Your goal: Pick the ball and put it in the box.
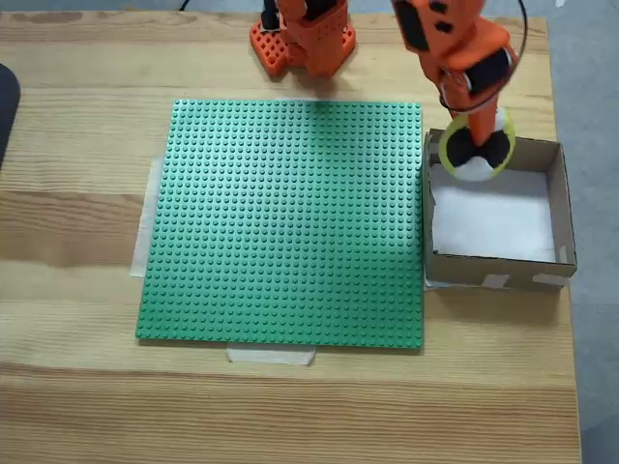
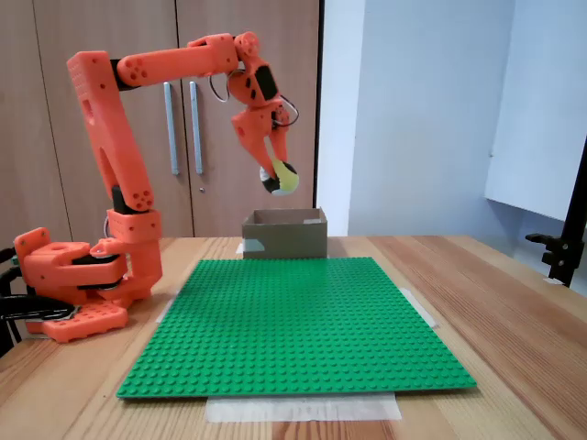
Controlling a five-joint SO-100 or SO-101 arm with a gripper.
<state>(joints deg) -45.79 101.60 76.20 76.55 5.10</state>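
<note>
The ball [image 1: 477, 153] [image 2: 282, 180], patched yellow, black and white, hangs in the air held by my orange gripper [image 1: 476, 135] [image 2: 275, 170], which is shut on it. In a fixed view from above it sits over the far left part of the box [image 1: 554, 208], above the white floor. The brown cardboard box [image 2: 286, 236] stands past the far edge of the green plate, and the ball is clearly above its rim, not touching it.
A large green studded baseplate [image 1: 285, 222] [image 2: 293, 321] is taped to the wooden table. My orange arm base [image 1: 302, 43] [image 2: 78, 289] stands beside the plate. A dark object [image 1: 5, 106] lies at the table's left edge.
</note>
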